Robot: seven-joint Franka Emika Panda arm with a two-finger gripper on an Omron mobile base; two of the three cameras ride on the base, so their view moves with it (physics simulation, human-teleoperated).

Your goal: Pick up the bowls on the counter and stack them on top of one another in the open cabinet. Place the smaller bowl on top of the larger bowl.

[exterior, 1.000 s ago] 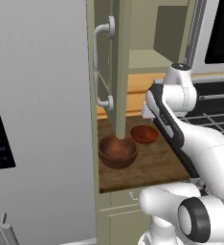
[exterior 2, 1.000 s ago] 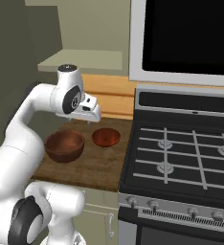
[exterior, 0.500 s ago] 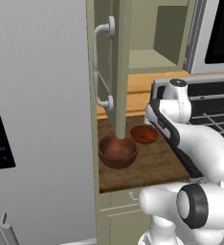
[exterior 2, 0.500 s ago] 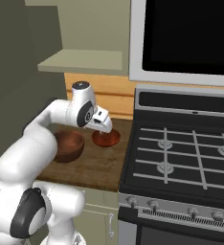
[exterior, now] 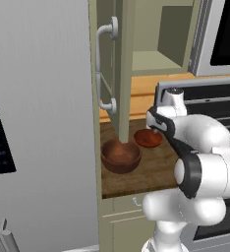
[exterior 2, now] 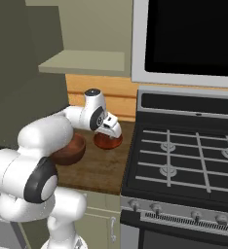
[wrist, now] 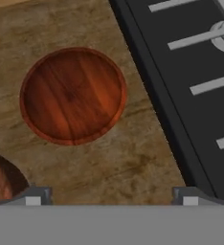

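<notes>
While both bowls sit on the bench (exterior: 156, 170) and nothing has reached the open cabinet (exterior: 151, 61), I am at the very start of the job, lining up for a first pick. My jaws stand spread as wide as they go and hold nothing; in the hand view the two finger tips (wrist: 35, 196) rise at the bottom edge with bare wood between them.

The smaller bowl (wrist: 73, 94) lies directly under my hand, a shallow reddish saucer resting upright on the planks, close to the black stove top (wrist: 190, 81) but not touching it. The larger bowl (exterior: 120, 155) stands just beside it, nearer the front of the bench and by the foot of the cabinet door (exterior: 123, 69); its rim only clips the lower left corner of my hand view. From the right base view my gripper (exterior 2: 111, 130) hovers above the small bowl, near it but apart from it.

As I judge it, I seem to be aiming at the smaller bowl, though the deep one must go on the shelf first if the small one is to end on top. Either way, the next move calls for coming down so that one finger falls inside the rim and one outside, since the bowl looks too wide to span whole. A shallow, glossy wall gives little to pinch, so I would close squarely on the rim and lift straight, watching for a slip or a tilt.
</notes>
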